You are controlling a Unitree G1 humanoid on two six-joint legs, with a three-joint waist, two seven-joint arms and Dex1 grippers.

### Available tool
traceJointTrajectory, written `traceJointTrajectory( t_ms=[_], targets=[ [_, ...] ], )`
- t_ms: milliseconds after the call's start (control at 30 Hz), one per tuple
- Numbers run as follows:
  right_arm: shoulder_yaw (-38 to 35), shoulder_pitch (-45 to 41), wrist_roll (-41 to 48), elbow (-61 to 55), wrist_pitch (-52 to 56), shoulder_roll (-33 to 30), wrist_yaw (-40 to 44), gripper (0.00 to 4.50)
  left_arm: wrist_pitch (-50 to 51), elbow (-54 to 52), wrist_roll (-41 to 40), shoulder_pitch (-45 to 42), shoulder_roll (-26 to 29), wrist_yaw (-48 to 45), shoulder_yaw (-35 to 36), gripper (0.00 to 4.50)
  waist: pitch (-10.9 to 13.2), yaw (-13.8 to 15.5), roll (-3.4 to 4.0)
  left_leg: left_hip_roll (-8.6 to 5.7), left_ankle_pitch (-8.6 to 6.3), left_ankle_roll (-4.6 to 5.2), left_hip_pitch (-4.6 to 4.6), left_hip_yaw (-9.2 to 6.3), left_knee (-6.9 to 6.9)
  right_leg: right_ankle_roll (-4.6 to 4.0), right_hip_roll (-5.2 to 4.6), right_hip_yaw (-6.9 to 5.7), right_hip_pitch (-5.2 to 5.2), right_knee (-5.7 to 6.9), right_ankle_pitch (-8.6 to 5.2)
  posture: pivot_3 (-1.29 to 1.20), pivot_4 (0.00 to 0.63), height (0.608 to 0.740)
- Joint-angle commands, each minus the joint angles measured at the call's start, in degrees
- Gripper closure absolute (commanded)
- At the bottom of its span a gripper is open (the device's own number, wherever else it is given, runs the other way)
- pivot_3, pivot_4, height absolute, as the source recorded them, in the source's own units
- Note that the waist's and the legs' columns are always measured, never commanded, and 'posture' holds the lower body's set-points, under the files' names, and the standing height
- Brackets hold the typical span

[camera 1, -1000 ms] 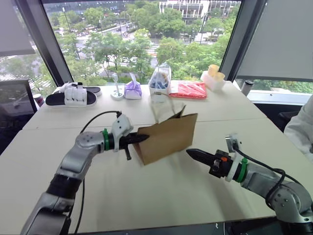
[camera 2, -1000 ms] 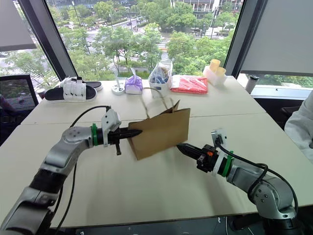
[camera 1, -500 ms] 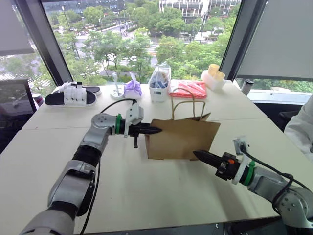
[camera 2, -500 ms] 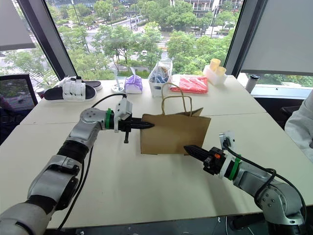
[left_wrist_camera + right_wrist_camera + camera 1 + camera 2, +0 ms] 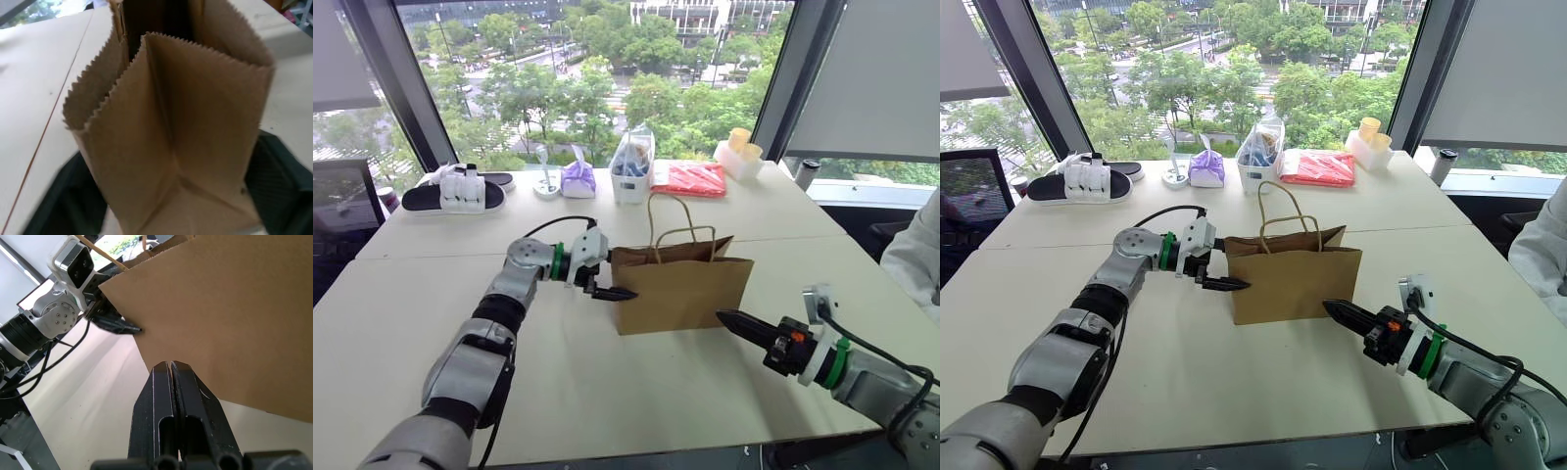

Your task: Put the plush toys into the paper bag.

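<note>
The brown paper bag point(image 5: 682, 290) stands upright on the tabletop point(image 5: 607, 382). My left fingers point(image 5: 603, 284) are spread around its left edge. My right fingers point(image 5: 736, 325) are pressed closed, near its right corner.

Daylight from the windows point(image 5: 607, 88) beyond the table's point(image 5: 607, 392) far edge lit the scene brightly and evenly. Shadows were soft. In the left wrist view the gripper fingers looked blurred.

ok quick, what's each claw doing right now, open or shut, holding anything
Left claw: open, fingers either side of the paper bag end, not clamped.
Right claw: shut, empty, beside the bag.
</note>
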Motion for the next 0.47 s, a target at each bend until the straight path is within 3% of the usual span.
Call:
traceJointTrajectory(
  t_ms=[33,233,367,467],
  targets=[
    [0.02,-0.26,0.58,-0.86,-0.43,-1.05,1.01,4.50,5.67,-7.45,-0.55,1.62,5.53,-3.04,1.13,0.05,0.00,-0.30,0.00,0.00,0.00,0.00,0.00,0.00,-0.01,0.00,0.00,0.00,-0.01,0.01,0.00,0.00,0.150,0.740],
    [0.22,2.49,0.50,-1.42,-0.78,-1.83,2.83,4.50,24.25,-26.35,-8.06,11.34,14.13,1.74,8.77,0.05,0.01,-0.63,0.01,0.04,-0.03,0.04,0.04,-0.04,-0.11,0.00,0.02,0.05,-0.08,0.06,0.00,0.00,0.150,0.740],
    [-2.34,5.08,-1.20,0.41,-1.90,-4.61,5.81,4.50,43.62,-49.09,-16.82,28.49,21.27,10.33,20.14,0.05,0.05,-0.72,0.09,0.05,-0.03,0.05,0.04,-0.06,-0.11,-0.01,-0.01,0.10,-0.06,0.03,0.00,0.00,0.150,0.740],
    [-2.17,4.46,-3.08,2.96,-3.03,-6.82,8.37,4.50,52.10,-64.33,-21.31,43.58,21.19,18.69,28.69,0.05,0.05,-0.94,0.08,0.03,-0.07,0.10,0.30,0.00,-0.40,-0.02,-0.21,0.20,0.06,-0.07,-0.01,0.00,0.150,0.740]
  ],
)
